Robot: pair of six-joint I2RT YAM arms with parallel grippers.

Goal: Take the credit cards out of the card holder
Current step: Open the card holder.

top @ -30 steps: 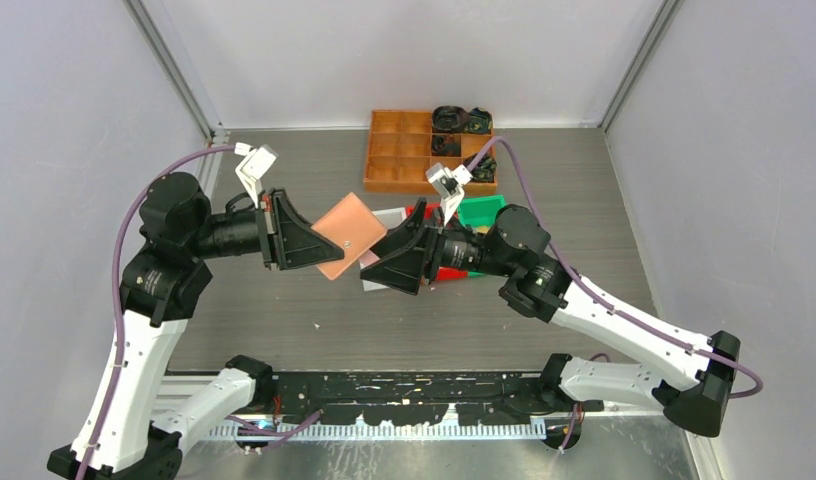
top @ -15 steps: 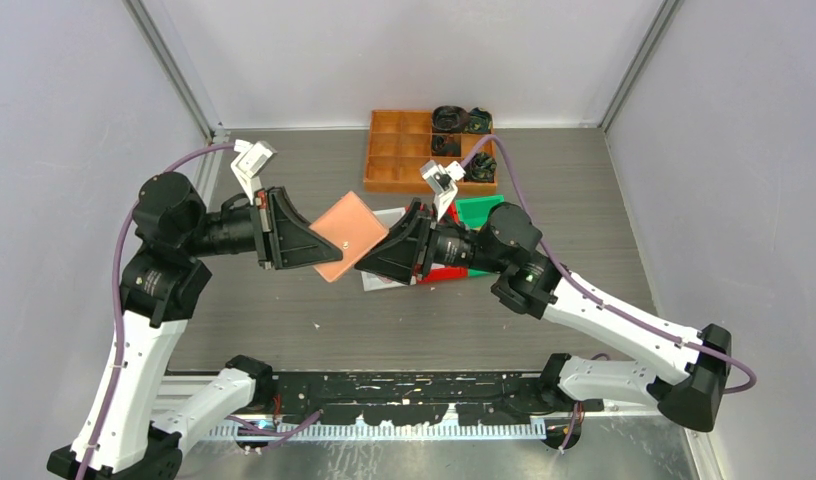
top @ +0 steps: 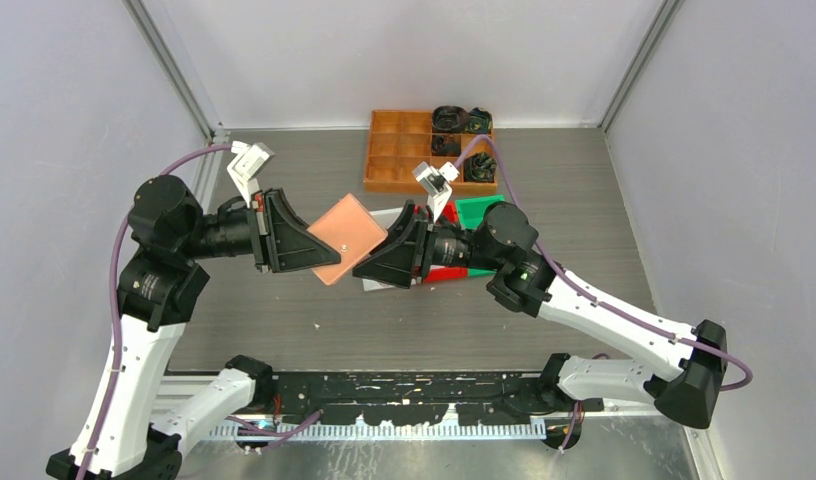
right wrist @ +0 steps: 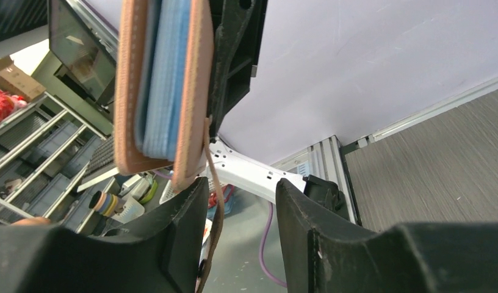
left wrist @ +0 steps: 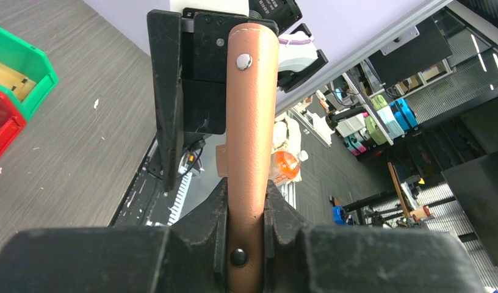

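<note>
The salmon-pink card holder [top: 346,235] hangs in the air over the table's middle, folded closed, with my left gripper [top: 319,250] shut on its spine [left wrist: 252,122]. In the right wrist view its open edge [right wrist: 129,91] shows pale blue plastic pockets [right wrist: 164,73] between the covers. The credit cards are hidden inside. My right gripper [right wrist: 241,186] is open just under that edge. The holder's thin strap [right wrist: 216,207] hangs between its fingers, against the left finger [right wrist: 185,220]. From above, the right gripper [top: 372,262] meets the holder's lower right corner.
An orange compartment tray [top: 414,150] with dark items stands at the back. Green [top: 481,210], red [top: 446,272] and white [top: 389,215] bins lie under and behind the right arm. The green bin [left wrist: 21,67] and red bin [left wrist: 2,122] also show in the left wrist view.
My right gripper has moved left up to the holder's edge and its jaws have narrowed. The left arm and the holder have shifted slightly left.
</note>
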